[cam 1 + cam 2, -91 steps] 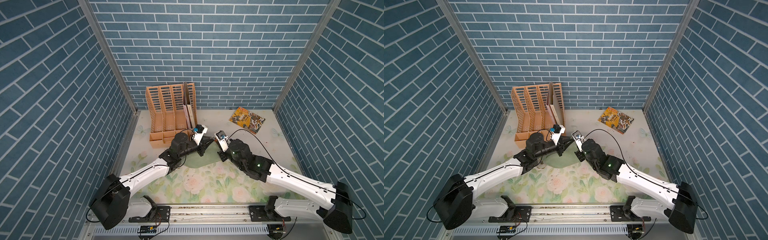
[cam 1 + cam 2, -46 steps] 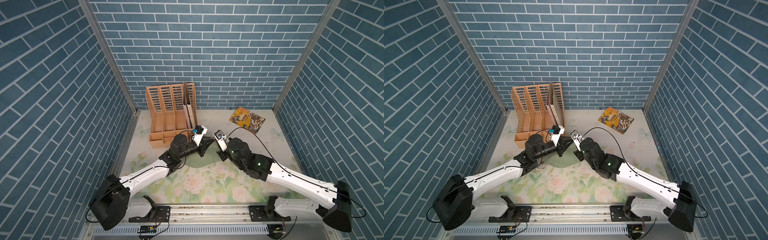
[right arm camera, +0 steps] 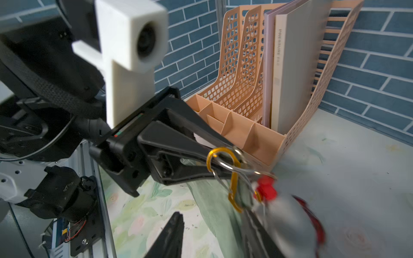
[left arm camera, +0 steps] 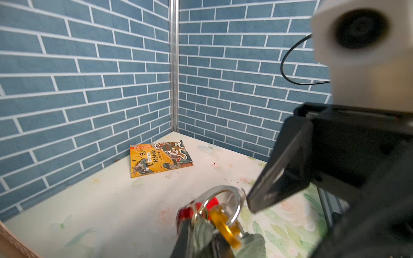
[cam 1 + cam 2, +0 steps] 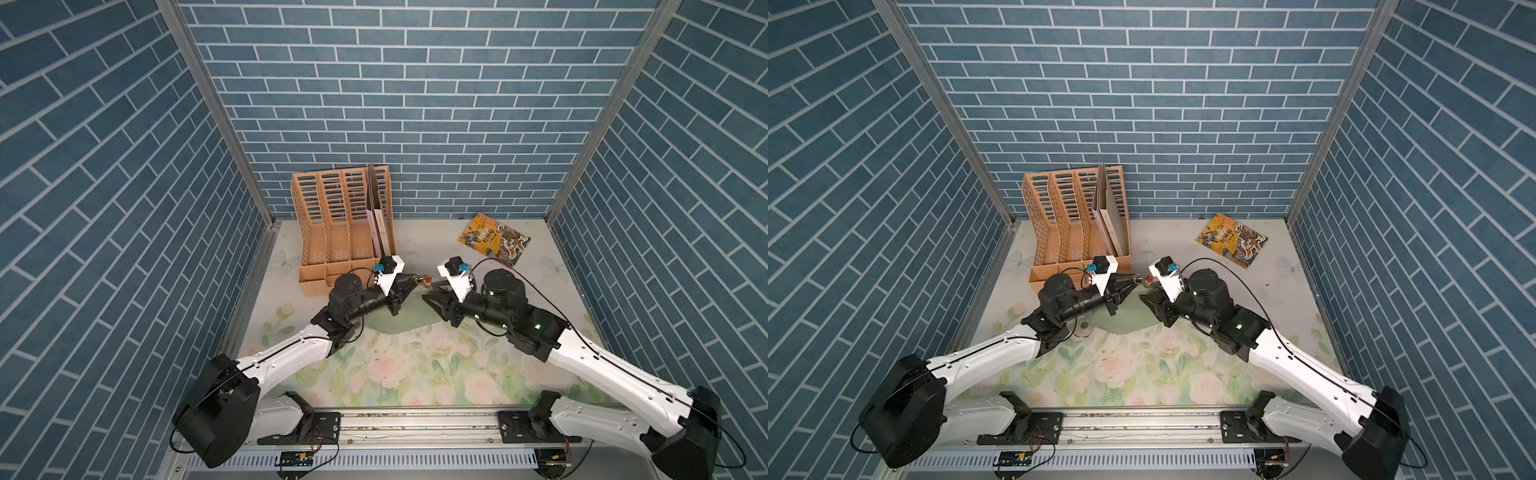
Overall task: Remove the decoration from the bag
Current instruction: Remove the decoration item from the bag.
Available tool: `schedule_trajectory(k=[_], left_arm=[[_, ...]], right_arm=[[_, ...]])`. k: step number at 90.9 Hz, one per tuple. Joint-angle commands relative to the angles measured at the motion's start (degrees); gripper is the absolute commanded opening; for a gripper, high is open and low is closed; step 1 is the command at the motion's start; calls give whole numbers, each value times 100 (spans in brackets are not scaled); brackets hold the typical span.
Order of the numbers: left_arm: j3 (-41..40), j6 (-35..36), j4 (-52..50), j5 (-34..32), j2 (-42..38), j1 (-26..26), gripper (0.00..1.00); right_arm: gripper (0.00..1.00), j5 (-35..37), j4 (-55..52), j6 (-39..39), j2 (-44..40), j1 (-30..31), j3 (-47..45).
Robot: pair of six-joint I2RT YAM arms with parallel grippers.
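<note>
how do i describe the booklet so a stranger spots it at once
Go to the far right corner of the floral table mat, by the blue brick walls. A thin booklet lies flat there. Unlike the plain books upright in the orange file rack, its cover is yellow-orange with drawn figures.

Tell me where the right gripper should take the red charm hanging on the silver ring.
Probably grip the small red charm just beyond the round silver metal ring, coming from the side opposite the left gripper, which is shut on the gold carabiner clip. The charm sticks out free there; the ring is thin.
</note>
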Motion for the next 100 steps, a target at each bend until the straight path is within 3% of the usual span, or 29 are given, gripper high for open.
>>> schedule_trajectory(k=[1,13,33,51,100], left_arm=[[-37,442,451,581,-74,44,0],[-31,600,547,809,-50,80,0],[181,672,388,1168,-14,82,0],[165,517,396,1227,-84,73,0],[119,525,280,1213,-109,-45,0]], right_arm=[[46,-949,253,216,-193,-254,6],[47,-1030,342,103,-328,-499,-63],[41,-1125,784,-1073,-553,-564,-745],[41,-1028,1469,-1194,-444,-387,-1103],[45,-1187,1749,-1416,72,-168,-874]])
